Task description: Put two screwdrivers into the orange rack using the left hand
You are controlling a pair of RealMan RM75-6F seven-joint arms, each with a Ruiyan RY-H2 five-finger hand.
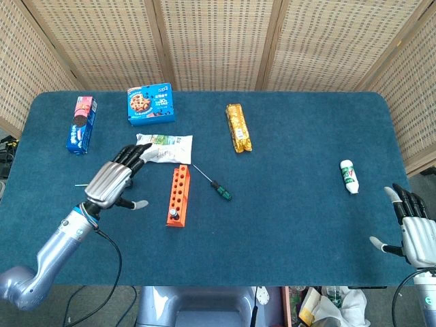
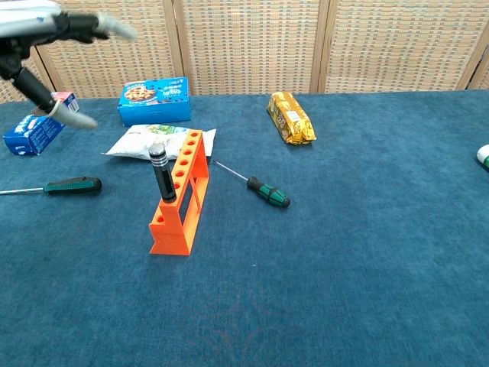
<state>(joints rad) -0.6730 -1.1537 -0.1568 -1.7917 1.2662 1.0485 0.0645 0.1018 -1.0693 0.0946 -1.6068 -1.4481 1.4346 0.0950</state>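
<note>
The orange rack (image 1: 178, 195) (image 2: 180, 208) stands mid-table, with a black-handled screwdriver (image 2: 160, 173) upright in the second hole from its near end. My left hand (image 1: 116, 178) (image 2: 46, 27) hovers open to the left of the rack, raised above the table and holding nothing. Below it lies a green-handled screwdriver (image 2: 72, 184); the head view shows only its tip, the hand covering the handle. A second green-handled screwdriver (image 1: 216, 186) (image 2: 267, 191) lies just right of the rack. At the table's near right corner my right hand (image 1: 414, 228) is open and empty.
A white snack bag (image 1: 161, 148) lies just behind the rack. A blue cookie box (image 1: 151, 103) and a blue biscuit pack (image 1: 81, 125) sit at the back left. A gold packet (image 1: 238, 127) lies back centre, and a small white bottle (image 1: 349, 176) at the right.
</note>
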